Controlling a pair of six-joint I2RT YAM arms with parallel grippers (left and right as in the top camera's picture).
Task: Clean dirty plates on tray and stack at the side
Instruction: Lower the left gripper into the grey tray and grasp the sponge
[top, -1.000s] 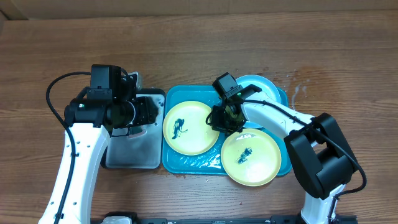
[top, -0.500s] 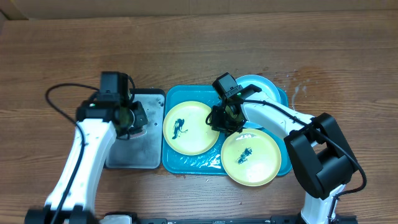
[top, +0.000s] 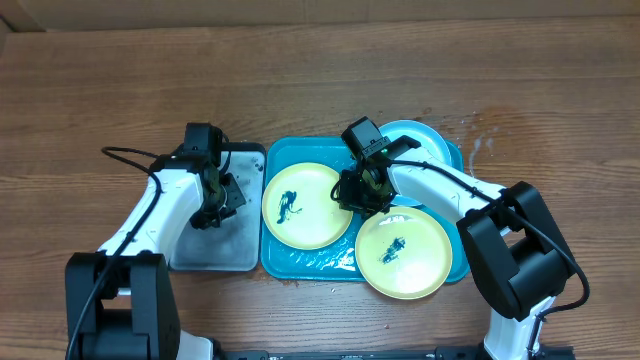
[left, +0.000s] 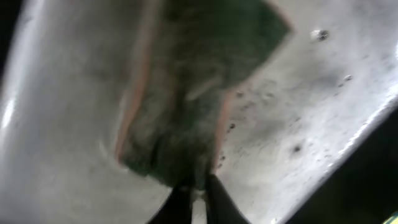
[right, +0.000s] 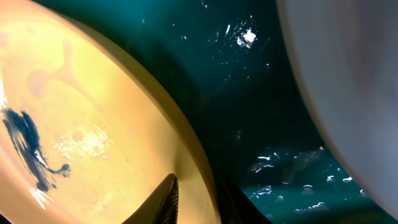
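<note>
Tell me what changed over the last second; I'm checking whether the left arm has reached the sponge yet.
The left gripper turned and dropped into the metal pan, fingertips now at the green sponge; a grip can't be confirmed. The right gripper stayed clamped on the rim of the left yellow plate. The teal tray, second yellow plate and blue plate did not move.

The worktop (top: 400, 70) is of brown wood with clear grain. Two things lie directly on it, side by side in the middle. One is a teal tray (top: 308, 262). The other is a grey metal pan (top: 210, 252), which touches the tray's left edge. Some pale wet marks (top: 478, 146) are on the wood beside the tray's far right corner.
</note>
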